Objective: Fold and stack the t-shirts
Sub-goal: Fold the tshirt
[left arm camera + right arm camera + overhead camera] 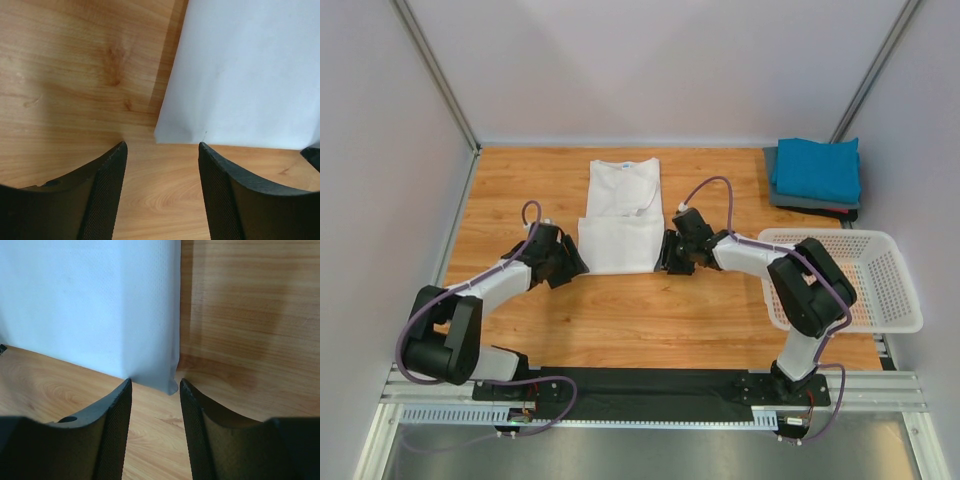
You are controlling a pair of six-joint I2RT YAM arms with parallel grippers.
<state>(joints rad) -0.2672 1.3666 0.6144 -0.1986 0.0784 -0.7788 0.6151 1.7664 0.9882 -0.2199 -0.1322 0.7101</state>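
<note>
Lying partly folded on table (620, 330), white t-shirt (622, 215), left gripper (161, 146) and right gripper (155, 382) at near corners, jaws apart

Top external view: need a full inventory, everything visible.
white t-shirt: 1, white, mid-table, partly folded, between the grippers
teal t-shirt: 1, teal, far right corner, folded, top of pile
dark grey t-shirt: 1 seen, dark grey, under the teal one
basket: 1, white mesh, right side of table
table: 1, light wood
left gripper: 1, black, jaws apart at the shirt's near left corner
right gripper: 1, black, jaws apart at its near right corner
</note>
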